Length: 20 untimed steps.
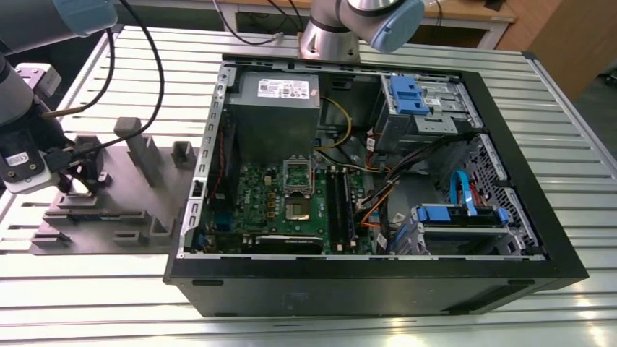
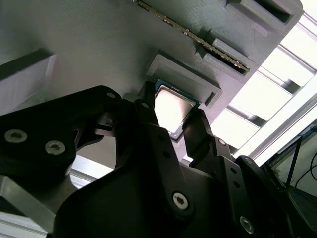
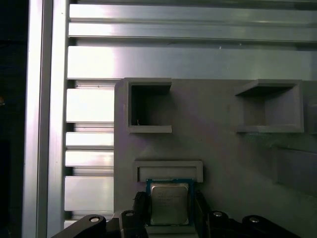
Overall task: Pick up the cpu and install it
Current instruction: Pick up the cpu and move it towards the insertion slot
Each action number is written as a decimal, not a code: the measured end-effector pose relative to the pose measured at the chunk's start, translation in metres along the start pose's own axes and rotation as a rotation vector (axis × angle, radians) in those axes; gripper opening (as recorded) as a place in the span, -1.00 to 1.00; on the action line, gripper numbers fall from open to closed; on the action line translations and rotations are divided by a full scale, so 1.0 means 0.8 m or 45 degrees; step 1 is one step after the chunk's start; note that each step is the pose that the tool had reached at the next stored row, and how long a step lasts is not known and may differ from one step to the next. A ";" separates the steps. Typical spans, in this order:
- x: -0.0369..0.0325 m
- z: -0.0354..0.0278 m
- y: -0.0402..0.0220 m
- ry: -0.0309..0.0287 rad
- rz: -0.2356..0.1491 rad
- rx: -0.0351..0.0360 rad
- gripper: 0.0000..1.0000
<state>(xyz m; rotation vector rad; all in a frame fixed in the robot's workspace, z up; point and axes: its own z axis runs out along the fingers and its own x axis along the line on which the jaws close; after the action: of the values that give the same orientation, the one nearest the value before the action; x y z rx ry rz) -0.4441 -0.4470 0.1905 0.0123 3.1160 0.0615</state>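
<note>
Far end of the tray, exterior view's left: gripper down over it. In the first wrist view the cpu lies flat in a shallow tray seat, silver top up, one edge against a raised ledge. Its two free side edges each have one of the fingers against them, touching as far as shows. Judged clamped on the cpu, chip not yet off the tray and centred in the grip. Beside the tray, exterior view's right: open case, dark socket well apart from the tray
</note>
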 end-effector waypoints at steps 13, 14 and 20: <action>-0.0009 -0.0380 0.0015 0.0001 0.000 0.0000 -0.06; -0.0011 -0.0436 0.0017 0.0001 0.000 0.0001 -0.06; -0.0020 -0.0778 0.0031 0.0000 0.000 0.0000 -0.06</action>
<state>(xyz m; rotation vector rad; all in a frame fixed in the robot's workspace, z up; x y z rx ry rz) -0.4441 -0.4469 0.2528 0.0123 3.1160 0.0614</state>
